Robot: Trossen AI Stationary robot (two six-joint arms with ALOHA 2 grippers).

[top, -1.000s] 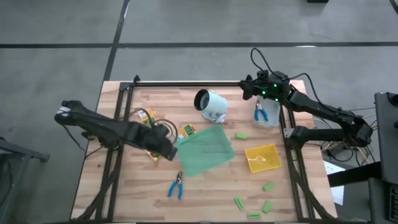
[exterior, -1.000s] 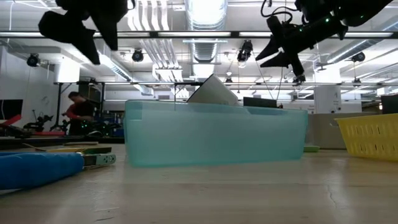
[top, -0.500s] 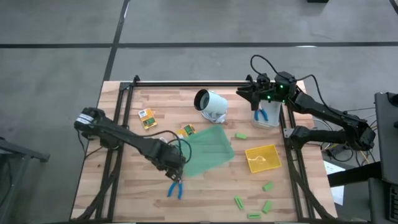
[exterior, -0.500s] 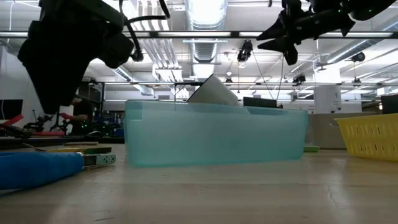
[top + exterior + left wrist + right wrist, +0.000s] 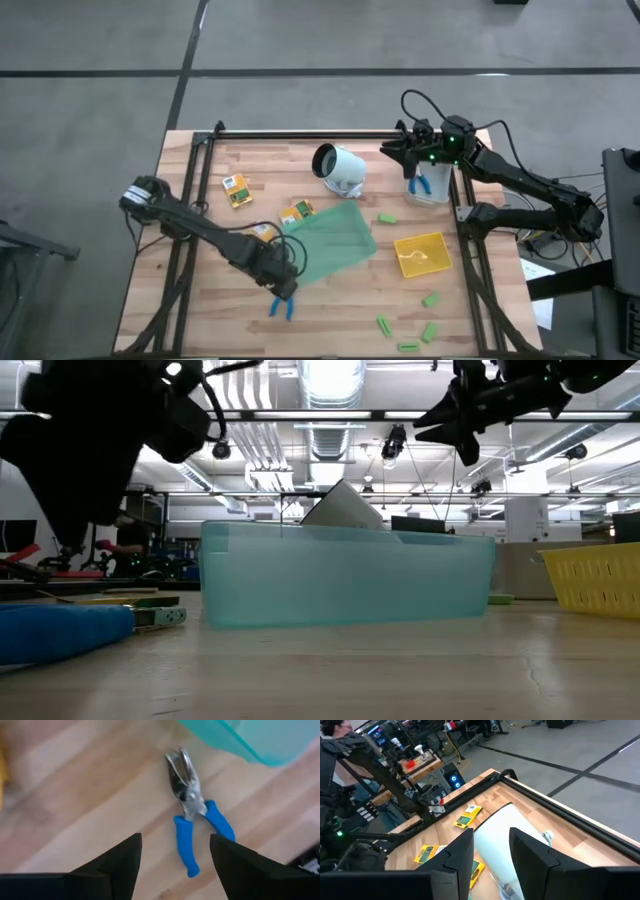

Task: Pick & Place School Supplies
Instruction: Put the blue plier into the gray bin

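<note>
The left tool (image 5: 175,857) hovers open directly over the blue-handled pliers (image 5: 196,831) lying just off the green tray's (image 5: 335,240) near corner, their long axis running straight out between its fingers, while the open right tool (image 5: 395,148) waits well beyond the tray.

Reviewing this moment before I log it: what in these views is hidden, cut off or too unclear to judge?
- High view: the left gripper covers most of the blue-handled tool by the green tray; only the handle ends show.
- Low view: the green tray's wall blocks the table behind it, and a blurred blue handle and the tool's metal end show.
- Right wrist view: the right gripper's fingers cut off the white cylinder.
</note>
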